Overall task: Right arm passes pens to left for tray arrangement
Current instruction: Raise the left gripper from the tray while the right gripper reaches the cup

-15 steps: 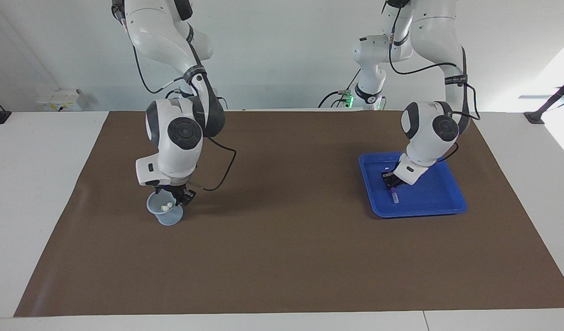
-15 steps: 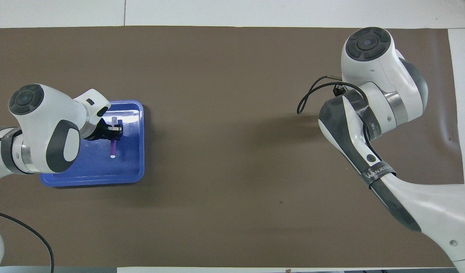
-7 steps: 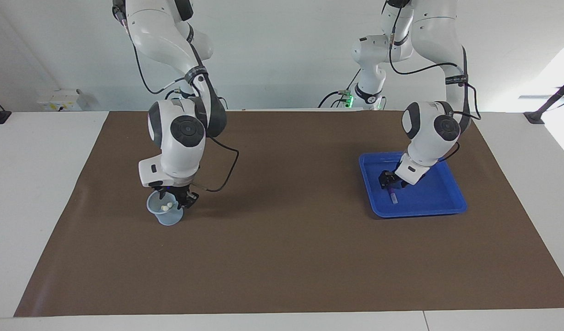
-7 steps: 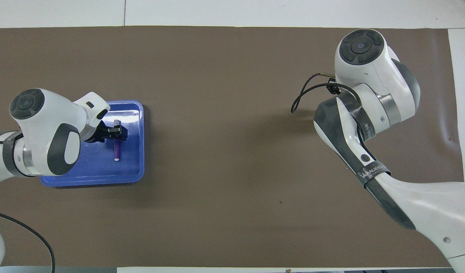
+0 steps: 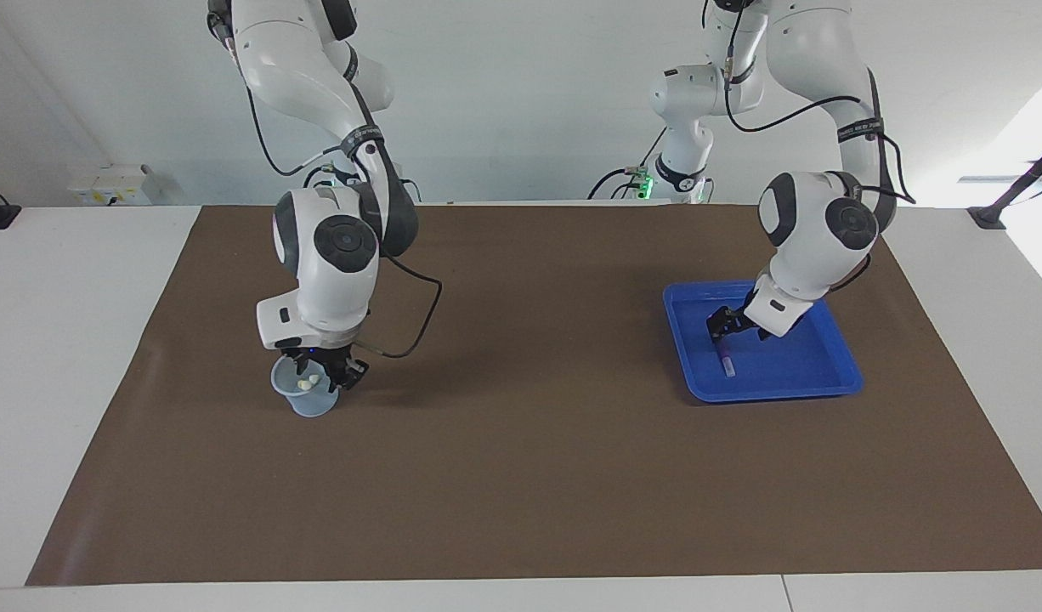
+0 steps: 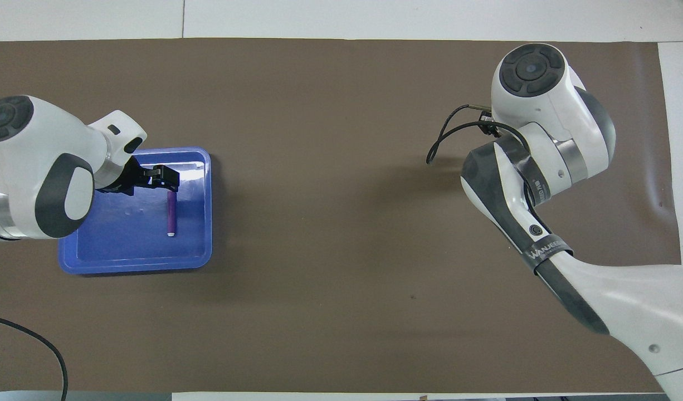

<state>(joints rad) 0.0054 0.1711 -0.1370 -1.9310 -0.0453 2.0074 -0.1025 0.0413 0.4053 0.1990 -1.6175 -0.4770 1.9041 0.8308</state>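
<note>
The purple pen (image 5: 726,360) (image 6: 171,214) lies flat and free in the blue tray (image 5: 776,393) (image 6: 135,266), whitish end pointing away from the robots. My left gripper (image 5: 722,328) (image 6: 164,177) hangs open just above the tray, over the pen's end farther from the robots, not touching it. My right gripper (image 5: 324,372) reaches down into a small translucent pale-blue cup (image 5: 310,403) toward the right arm's end of the table. Two whitish pen ends (image 5: 308,382) show inside the cup. The right arm's wrist hides the cup and that gripper in the overhead view.
A brown mat (image 5: 521,476) (image 6: 330,223) covers the table between the cup and the tray. A black cable (image 5: 415,327) loops off the right wrist above the mat.
My left gripper has opened and let go of the purple pen, which now rests in the tray, and has lifted off it. My right gripper has settled slightly at the cup.
</note>
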